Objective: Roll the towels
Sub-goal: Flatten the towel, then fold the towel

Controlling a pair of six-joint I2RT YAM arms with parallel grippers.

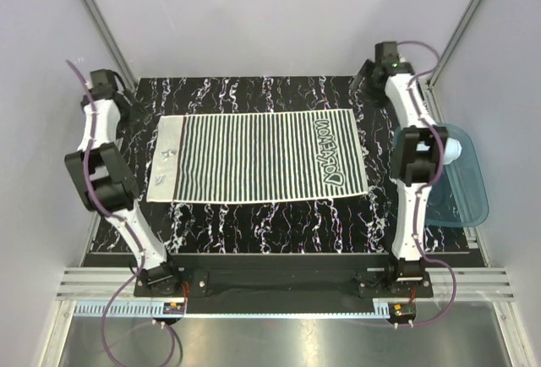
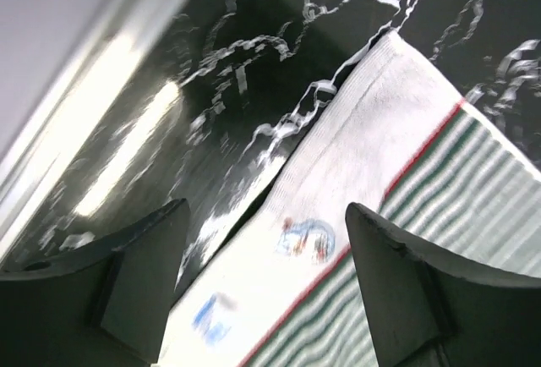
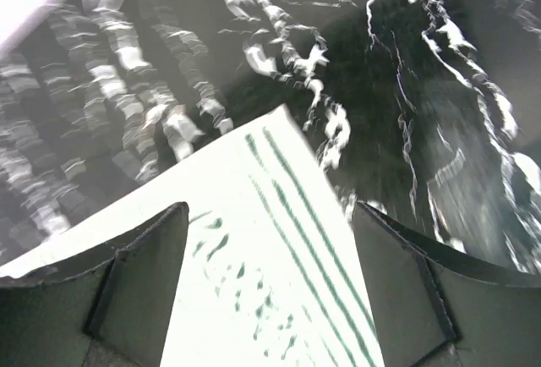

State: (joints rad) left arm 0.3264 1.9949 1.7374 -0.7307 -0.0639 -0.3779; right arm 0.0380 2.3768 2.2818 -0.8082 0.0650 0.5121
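The narrow-striped dark-and-white cloth towel (image 1: 258,157) is lying flat on the black marbled surface (image 1: 254,223). The left gripper (image 2: 266,215) and right gripper (image 3: 270,210), jaws apart, are being poised by its far corners, seemingly to start rolling.

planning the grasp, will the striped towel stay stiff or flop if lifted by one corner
Probably floppy: the striped towel lies thin and flat on the table, so a lifted corner would likely drape. Looks light; may bunch if pushed.
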